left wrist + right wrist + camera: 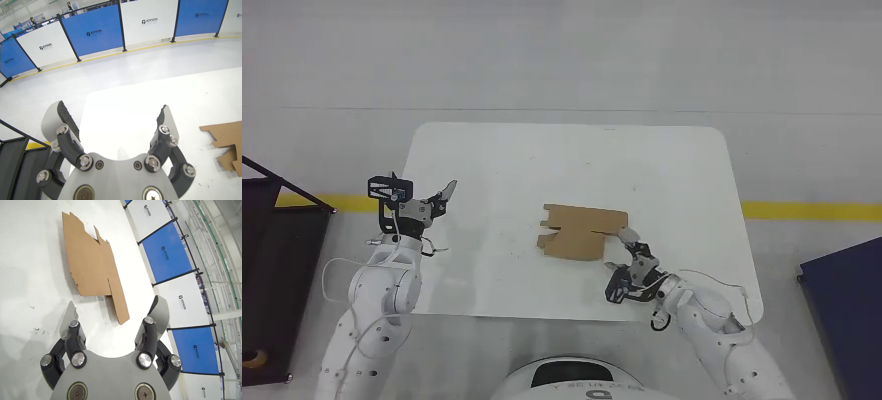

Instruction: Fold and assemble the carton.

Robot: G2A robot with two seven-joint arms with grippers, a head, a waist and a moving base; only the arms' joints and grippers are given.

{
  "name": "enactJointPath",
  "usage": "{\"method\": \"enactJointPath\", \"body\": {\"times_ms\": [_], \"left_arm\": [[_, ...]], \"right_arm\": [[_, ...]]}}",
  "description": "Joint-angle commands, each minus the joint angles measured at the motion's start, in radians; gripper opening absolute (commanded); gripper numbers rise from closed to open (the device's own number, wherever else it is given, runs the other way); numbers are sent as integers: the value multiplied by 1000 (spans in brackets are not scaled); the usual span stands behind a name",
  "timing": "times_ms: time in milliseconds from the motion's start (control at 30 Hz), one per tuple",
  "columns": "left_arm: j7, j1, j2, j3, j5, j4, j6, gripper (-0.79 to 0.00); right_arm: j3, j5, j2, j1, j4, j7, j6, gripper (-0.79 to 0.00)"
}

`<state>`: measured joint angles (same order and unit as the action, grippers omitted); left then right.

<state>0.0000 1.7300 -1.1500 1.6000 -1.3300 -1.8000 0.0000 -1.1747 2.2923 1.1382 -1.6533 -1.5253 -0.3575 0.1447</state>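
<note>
A flat brown cardboard carton (581, 231) lies unfolded near the middle of the white table (572, 160), with notched flaps along its edges. My right gripper (623, 252) stands open at the carton's near right corner, one flap end (122, 315) lying between its fingers without being clamped. The carton (90, 262) stretches away from that gripper (113, 306). My left gripper (420, 190) is open over the table's left edge, well apart from the carton (225, 140). Nothing sits between its fingers (113, 109).
A dark rack (272, 250) stands off the table's left side, and a dark blue object (852, 300) sits on the floor at the right. A yellow floor line (812, 210) runs behind the table. Blue and white partition panels (94, 32) ring the area.
</note>
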Motion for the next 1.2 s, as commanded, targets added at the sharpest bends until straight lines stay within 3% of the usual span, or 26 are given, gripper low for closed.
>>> {"method": "enactJointPath", "body": {"times_ms": [0, 100, 300, 600, 800, 900, 967, 1100, 1167], "left_arm": [[0, 0, 0, 0, 0, 0, 0, 0], [0, 0, 0, 0, 0, 0, 0, 0], [0, 0, 0, 0, 0, 0, 0, 0], [0, 0, 0, 0, 0, 0, 0, 0], [0, 0, 0, 0, 0, 0, 0, 0], [0, 0, 0, 0, 0, 0, 0, 0], [0, 0, 0, 0, 0, 0, 0, 0], [0, 0, 0, 0, 0, 0, 0, 0], [0, 0, 0, 0, 0, 0, 0, 0]], "right_arm": [[6, 2, 2, 14, 11, 16, 0, -262], [19, 18, 5, 28, 19, 64, -16, -302], [48, 62, 10, 65, 41, 125, 6, -292], [99, 128, 24, 129, 58, 240, 3, -360], [141, 143, 36, 180, 99, 278, 17, -366], [153, 150, 41, 194, 112, 293, 12, -406], [158, 157, 43, 200, 116, 307, 1, -462], [151, 140, 45, 197, 109, 305, -34, -785], [140, 128, 44, 189, 99, 300, -51, -785]]}}
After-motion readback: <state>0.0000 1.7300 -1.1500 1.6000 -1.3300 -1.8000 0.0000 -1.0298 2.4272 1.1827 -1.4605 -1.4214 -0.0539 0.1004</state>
